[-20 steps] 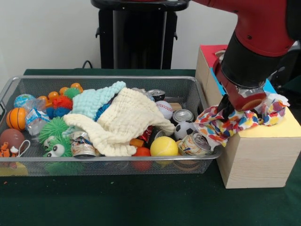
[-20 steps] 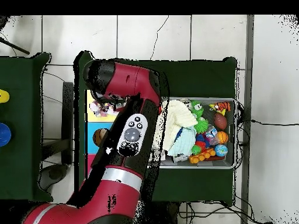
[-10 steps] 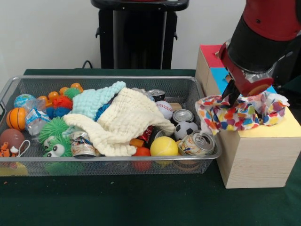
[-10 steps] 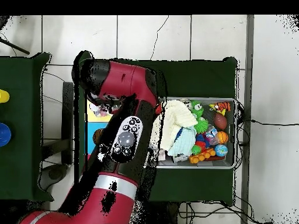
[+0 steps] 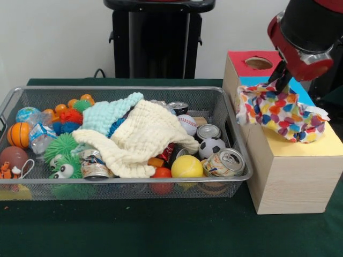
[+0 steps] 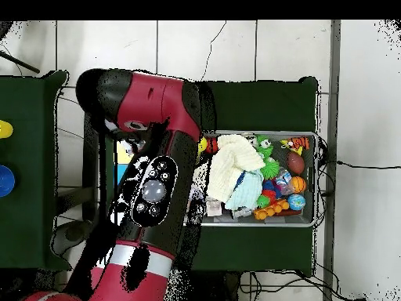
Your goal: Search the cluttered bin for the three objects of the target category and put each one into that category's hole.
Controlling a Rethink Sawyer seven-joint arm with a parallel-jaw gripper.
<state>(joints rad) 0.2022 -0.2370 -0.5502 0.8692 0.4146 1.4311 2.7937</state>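
My gripper (image 5: 281, 81) is shut on a multicoloured spotted cloth (image 5: 278, 110). It holds the cloth up over the wooden box (image 5: 289, 171) to the right of the bin. The cloth hangs over the box's blue section and trails onto the yellow section (image 5: 328, 143). A round hole (image 5: 259, 62) shows in the red section just behind. In the wire bin (image 5: 128, 182) a cream cloth (image 5: 144, 136) lies across the middle, with a light blue cloth (image 5: 110, 115) beside it. In the overhead view the arm (image 6: 153, 188) covers the gripper and the box; the cream cloth (image 6: 231, 165) and the blue cloth (image 6: 249, 190) show.
Around the cloths the bin holds tin cans (image 5: 224, 162), a yellow ball (image 5: 187, 166), a small football (image 5: 210, 146), a baseball (image 5: 187, 124), a green spiky toy with eyes (image 5: 64, 167) and a small basketball (image 5: 19, 135). The bin's right rim runs close to the box.
The gripper has risen and moved back over the box with the spotted cloth. The cloth's tail has come off the bin's corner and now hangs partly past the box's left edge.
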